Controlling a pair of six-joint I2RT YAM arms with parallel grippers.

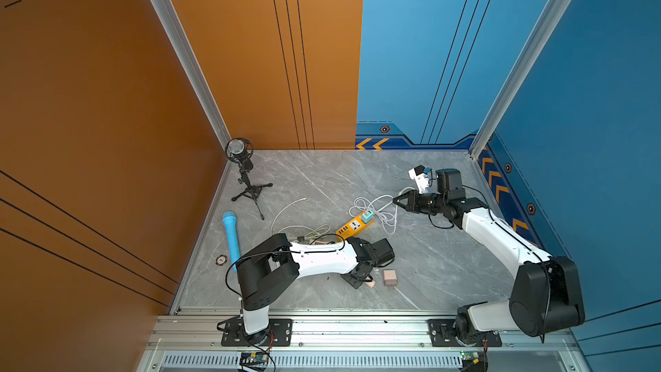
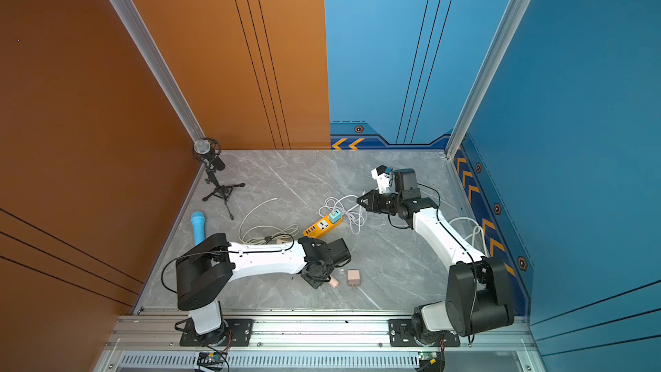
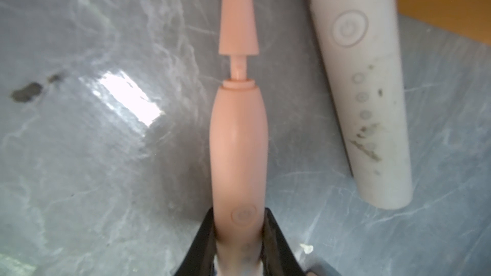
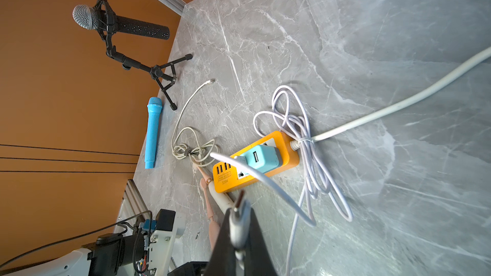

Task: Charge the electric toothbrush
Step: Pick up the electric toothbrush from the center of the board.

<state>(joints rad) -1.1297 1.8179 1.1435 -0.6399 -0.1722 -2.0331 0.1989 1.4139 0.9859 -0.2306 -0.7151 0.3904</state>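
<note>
— Where is the toothbrush?
— At the near edge of the counter [image 1: 429, 263], about six o'clock. The left claw [image 3: 239, 211] is clenched on the handle of the pink toothbrush [image 3: 237, 139], one finger pressed to each side by its power button (whether it rests on the stone or hangs just over it, I cannot tell). A grubby white toothbrush [image 3: 364, 96] lies just beside it, not touching.
— Any chargers?
— A pink adapter [image 1: 390, 277] lies flat near that claw, at its three o'clock. At the claw's twelve o'clock sits the orange power strip [image 1: 354, 226] with a teal adapter [image 1: 367, 215] plugged in. A white cable [image 4: 305, 140] lies in loops at the strip's far end.
— The other arm?
— The right claw [image 4: 240, 208], at two o'clock of the strip, is clamped on a USB plug [image 4: 240, 224], held off the counter.
— Further back?
— A blue toy microphone [image 1: 230, 236] lies along the nine o'clock edge, and a microphone on a tripod [image 1: 238, 148] stands in the eleven o'clock corner
</note>
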